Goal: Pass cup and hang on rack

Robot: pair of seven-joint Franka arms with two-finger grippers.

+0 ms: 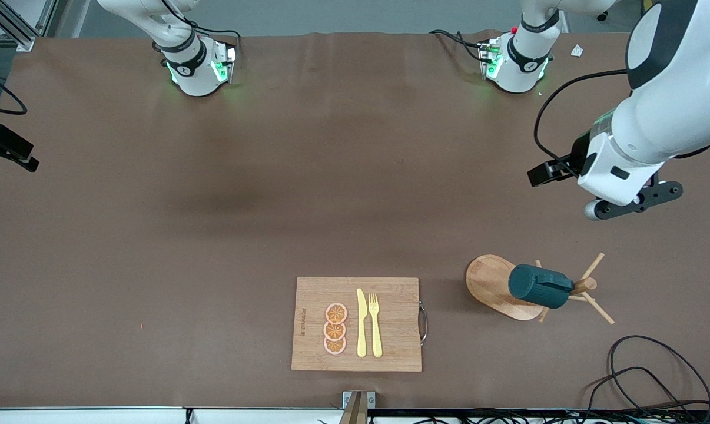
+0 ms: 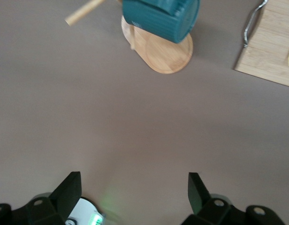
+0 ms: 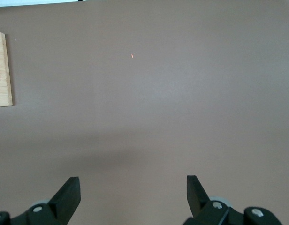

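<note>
1. Left gripper [image 2: 134, 192] hangs with its fingers spread wide and nothing between them, above bare table at about one o'clock from the rack [image 1: 504, 287]; that gap suggests it has let go and is clear of the pegs.
2. Right gripper [image 3: 133, 194] is likewise wide and empty over bare table; its arm waits, probably because its share of the handover is over.
3. On the rack, the cup [image 1: 540, 286] hangs on a peg, lying nearly sideways over the oval base, so the tilted peg carries its weight.
4. At about nine o'clock from the rack lies a cutting board [image 1: 357, 324] with a knife [image 1: 361, 323], fork [image 1: 375, 324] and fruit slices [image 1: 335, 328], untouched by the task.
</note>
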